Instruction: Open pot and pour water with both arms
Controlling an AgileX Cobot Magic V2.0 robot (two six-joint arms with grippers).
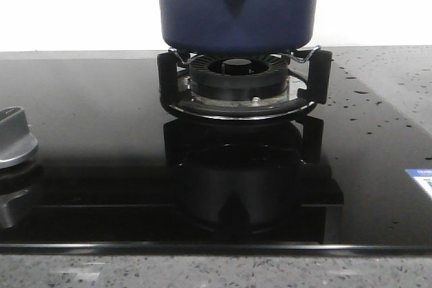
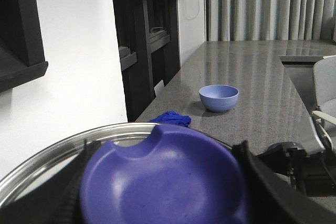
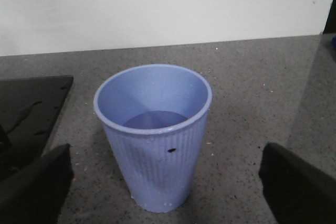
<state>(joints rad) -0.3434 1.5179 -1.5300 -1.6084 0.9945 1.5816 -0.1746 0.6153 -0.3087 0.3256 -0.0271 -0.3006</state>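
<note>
1. My left gripper (image 2: 163, 203) fills the bottom of its wrist frame. Its dark fingers (image 2: 265, 182) stand to either side of a purple knob (image 2: 165, 179) on a steel-rimmed lid (image 2: 63, 148). They look closed against the knob, but the contact itself is hidden, so I cannot tell for sure.
2. Past the lid's rim, grey counter (image 2: 252, 103) runs open toward the upper middle of that frame. Only a small blue bowl (image 2: 219, 98) and a crumpled blue cloth (image 2: 171, 118) lie on it, the two set apart.
3. A white wall with dark shelving bounds that counter on the frame's left; curtains close it off at the top right.
4. My right gripper (image 3: 168, 182) is spread wide and holds nothing. Its fingers (image 3: 296, 182) sit in the lower corners of the frame.
5. Between them stands a ribbed blue cup (image 3: 153, 135), upright, with a good deal of water inside and clear room on both sides.
6. The black stovetop's (image 3: 31, 103) edge shows at centre left of that frame, near the cup.
7. In the front view the pot (image 1: 236, 8) sits top centre on the burner (image 1: 239, 82), its top cropped.
8. Glossy black glass lies open on both sides, with a silver knob (image 1: 15, 138) at the left edge.
</note>
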